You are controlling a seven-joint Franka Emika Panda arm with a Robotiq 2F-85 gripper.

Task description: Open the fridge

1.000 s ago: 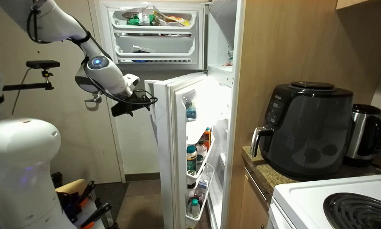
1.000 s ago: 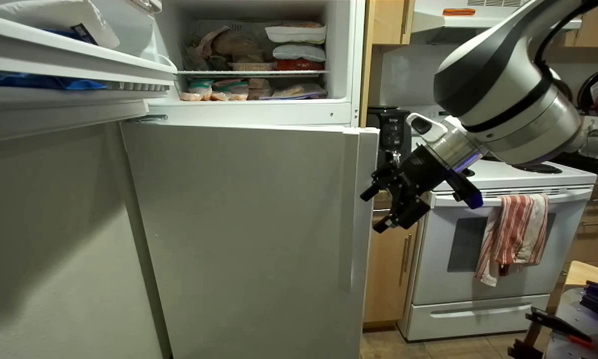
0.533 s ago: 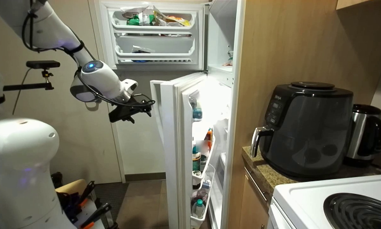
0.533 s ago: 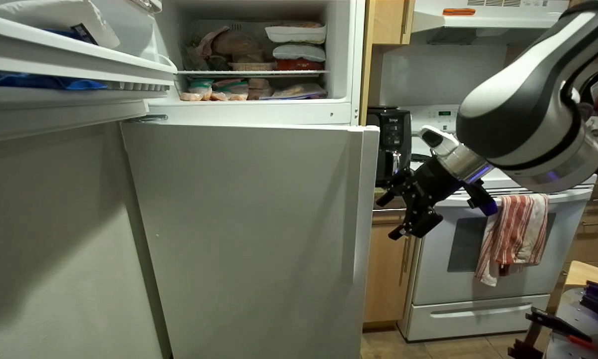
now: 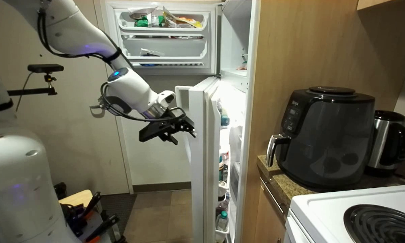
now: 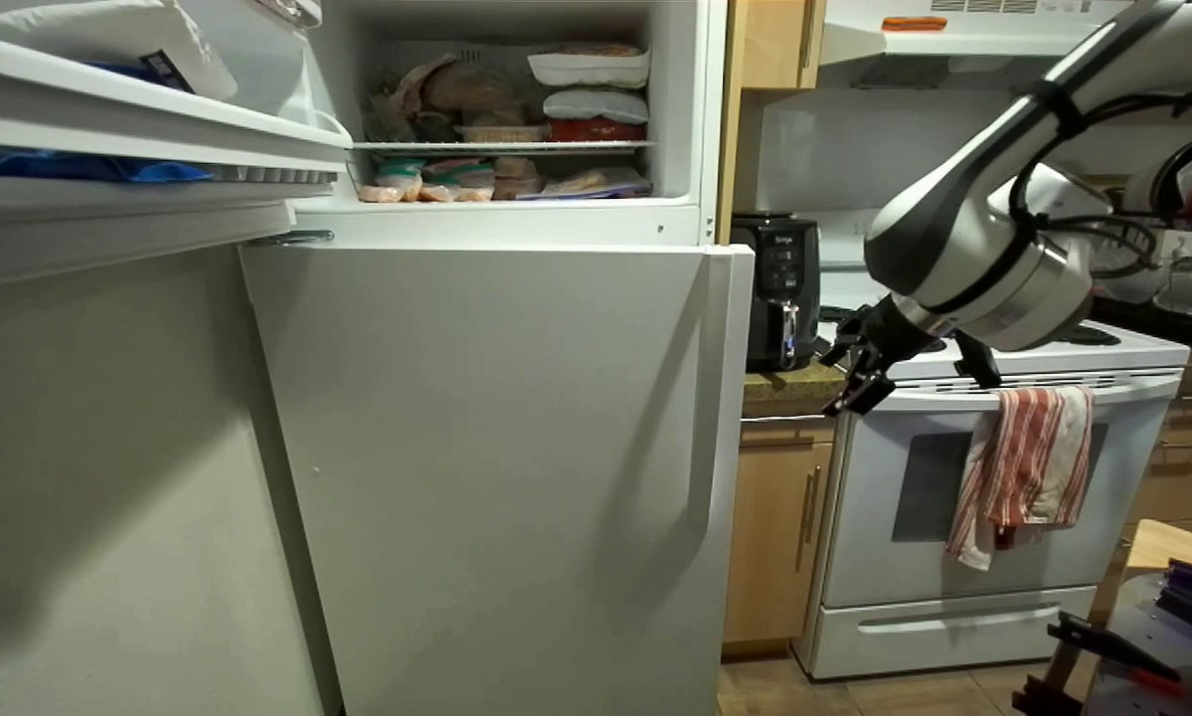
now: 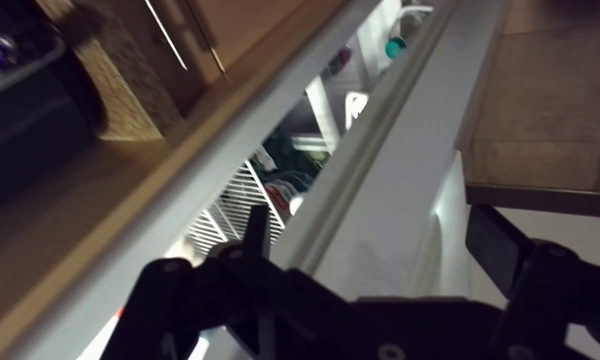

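The white fridge has its small upper door [image 5: 165,45] swung wide, bags in its racks. Its larger lower door [image 5: 197,168] stands ajar, with lit shelves and bottles in the gap. A long handle [image 6: 717,398] runs along the lower door's free edge. Black and spread, my gripper [image 5: 185,139] hovers near that edge, one fingertip overlapping it in an exterior view. In the wrist view the door edge [image 7: 395,200] and the handle appear between the fingers; the left finger [image 7: 256,230] overlaps the lit gap, the right lies past the handle. I see no contact.
Right of the fridge are a wood panel [image 5: 300,50], a black air fryer [image 5: 327,141], a kettle [image 5: 389,141] and a white stove [image 5: 310,209]. A mounted camera [image 5: 46,68] and a tool cart [image 5: 79,199] flank the arm.
The lower door has swung inward, narrowing its gap. My gripper backed off from the handle, then moved right and lower in an exterior view, beside the door's free edge. The upper door is unchanged.
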